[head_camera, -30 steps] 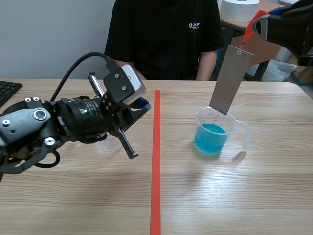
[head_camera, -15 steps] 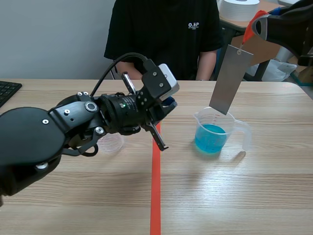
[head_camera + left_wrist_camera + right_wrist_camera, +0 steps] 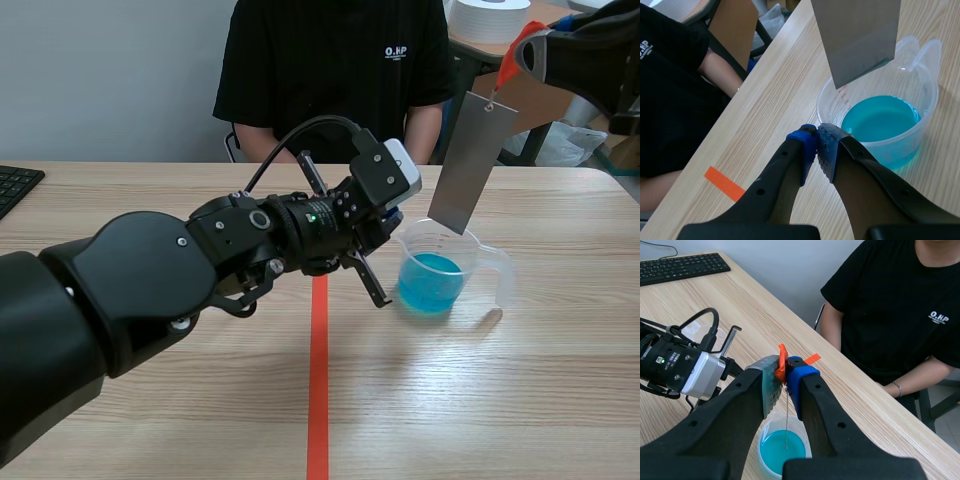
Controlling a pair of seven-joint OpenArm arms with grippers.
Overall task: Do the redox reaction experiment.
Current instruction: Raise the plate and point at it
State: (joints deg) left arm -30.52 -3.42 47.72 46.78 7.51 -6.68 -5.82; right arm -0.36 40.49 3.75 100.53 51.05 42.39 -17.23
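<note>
A grey metal plate (image 3: 470,160) is hung upright from an orange tab (image 3: 782,362), and that tab is clamped between the pads of the right gripper (image 3: 785,365), which is held high above the table (image 3: 480,400). The plate's lower edge is seen at the mouth of a clear measuring cup (image 3: 497,272) – over the blue liquid (image 3: 880,112) and, in the left wrist view, apart from its surface. The cup is stood to the right of the orange-red tape line (image 3: 318,380).

The left gripper (image 3: 816,135) is reached across that line; its fingers are pressed together on nothing, tips just beside the cup's wall – contact cannot be told. A person (image 3: 330,70) in a black shirt is seated across the table, and a keyboard (image 3: 682,266) is laid at its far left.
</note>
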